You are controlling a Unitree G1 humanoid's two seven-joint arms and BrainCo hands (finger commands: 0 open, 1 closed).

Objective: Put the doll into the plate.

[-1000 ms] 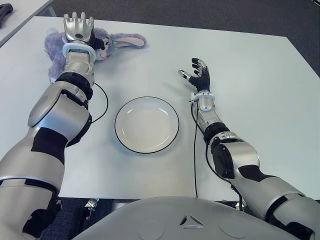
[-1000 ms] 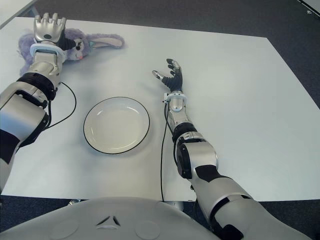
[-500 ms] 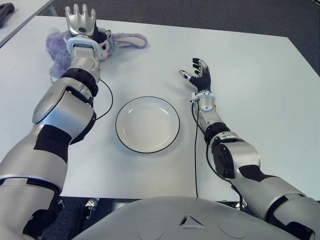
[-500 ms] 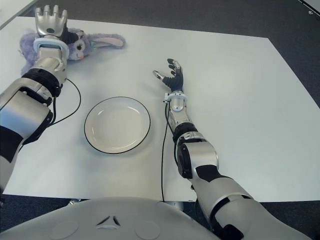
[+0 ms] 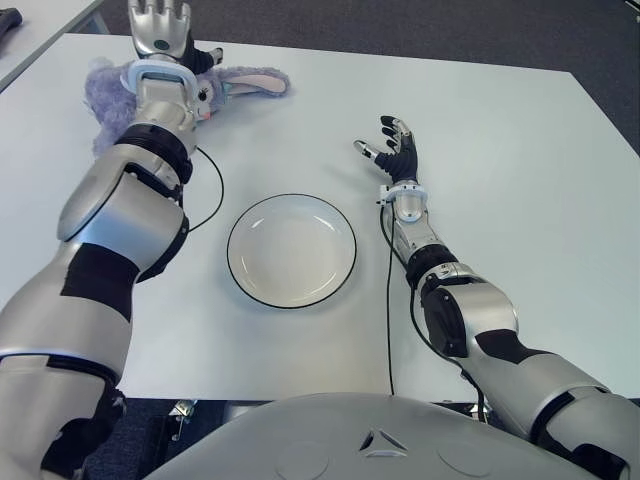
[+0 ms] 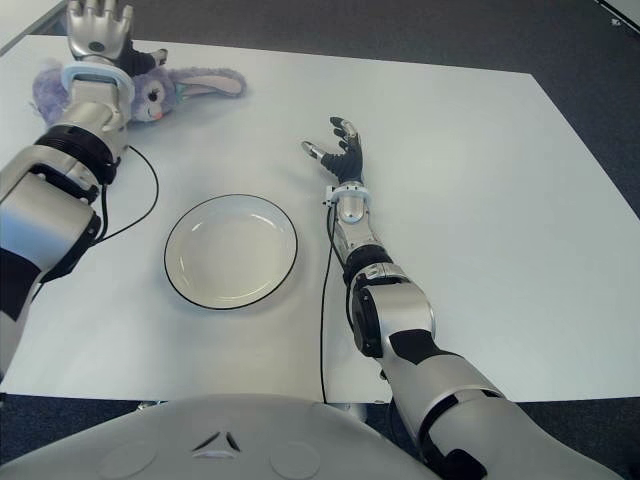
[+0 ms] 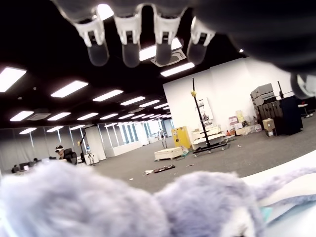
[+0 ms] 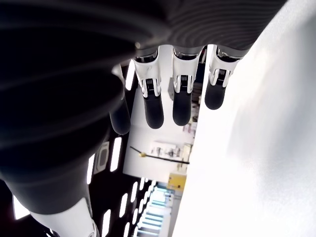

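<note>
Our left hand [image 5: 160, 28] has risen higher above the doll [image 5: 205, 85] in the last second, so its fingers [image 7: 129, 37] now hang spread and empty above the plush, past its far side, gripping nothing. The doll lies on the white desk [image 5: 500, 140], well apart from the empty plate [image 5: 291, 249] nearer us. We judge the grasp not yet begun. Our right hand [image 5: 393, 150] shows beside the plate on its right, fingers [image 8: 180, 98] loosely open, holding nothing.
</note>
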